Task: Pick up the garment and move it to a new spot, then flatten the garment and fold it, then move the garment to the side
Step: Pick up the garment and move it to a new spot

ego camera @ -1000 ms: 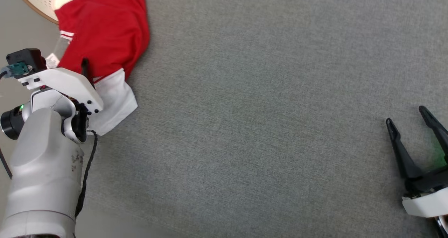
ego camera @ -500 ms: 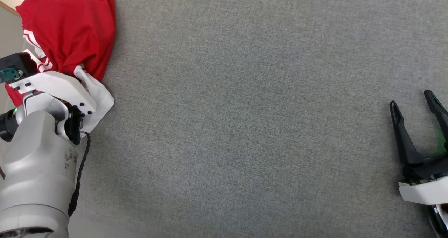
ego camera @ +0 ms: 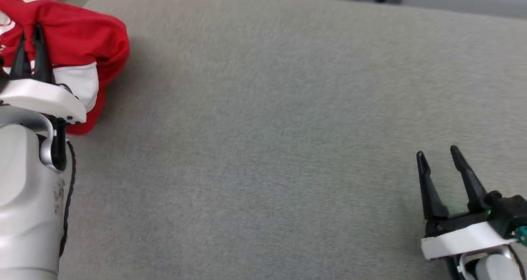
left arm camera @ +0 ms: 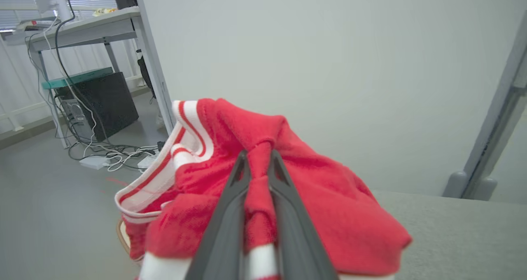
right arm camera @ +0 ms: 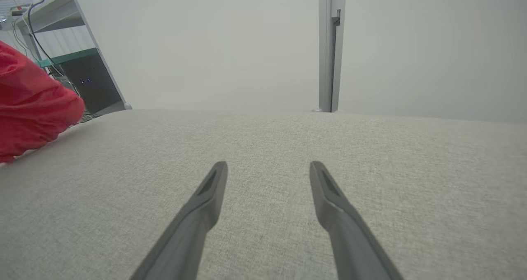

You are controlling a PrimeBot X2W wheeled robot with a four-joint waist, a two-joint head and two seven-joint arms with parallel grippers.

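Since a second ago the left gripper (left arm camera: 258, 154) has closed, and the head camera has swung, so the whole scene sits differently in its view. A pinched ridge of the red garment (left arm camera: 325, 206) now stands between the left gripper's two dark fingers (left arm camera: 224, 230), which are drawn nearly together on it. Around that pinch the cloth bunches in a heap, its white-and-red striped band (left arm camera: 187, 127) curling off to the left of the fingers.

From the head, the bundle sits at the far left edge of the grey fabric surface (ego camera: 267, 127). Its lower hem seems to touch the surface, though the arm hides too much to be sure.

Well apart, at the lower right, the right gripper (ego camera: 437, 154) hangs over bare grey fabric with its fingers spread wide and nothing between them.

Beyond the garment, the left wrist view shows a desk (left arm camera: 82, 26), a black box (left arm camera: 99, 101) under it and loose cables (left arm camera: 111, 156) on the floor.
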